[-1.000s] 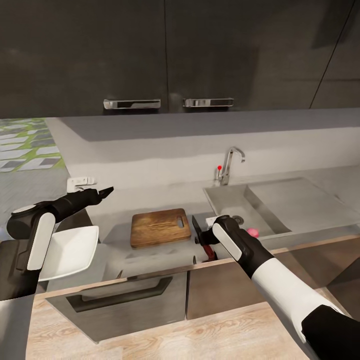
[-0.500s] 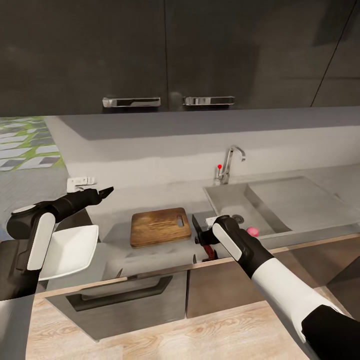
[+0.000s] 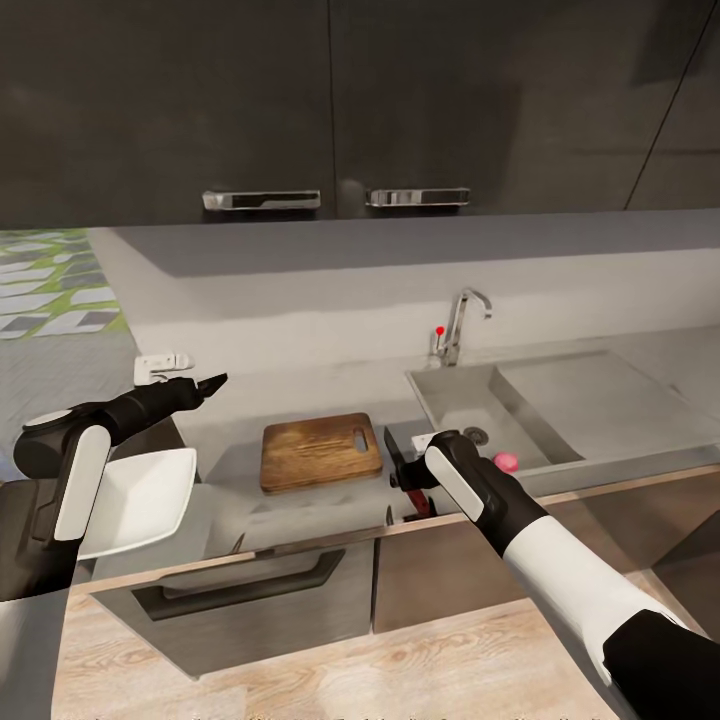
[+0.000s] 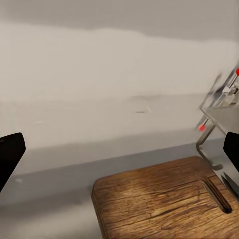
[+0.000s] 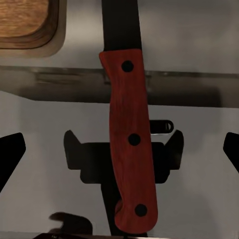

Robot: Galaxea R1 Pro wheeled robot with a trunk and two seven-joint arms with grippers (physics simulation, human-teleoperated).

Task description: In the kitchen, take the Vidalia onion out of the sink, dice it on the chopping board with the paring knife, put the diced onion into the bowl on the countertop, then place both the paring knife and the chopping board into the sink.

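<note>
Glossy grey countertop (image 3: 300, 510): red-handled, dark-bladed paring knife (image 5: 128, 144) under spread-open right gripper (image 5: 119, 149); off-centre closing may skid it. Left gripper (image 4: 119, 154) released.

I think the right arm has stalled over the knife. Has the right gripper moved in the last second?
No. In the head view the right gripper sits at the same spot beside the chopping board, above the knife.
</note>
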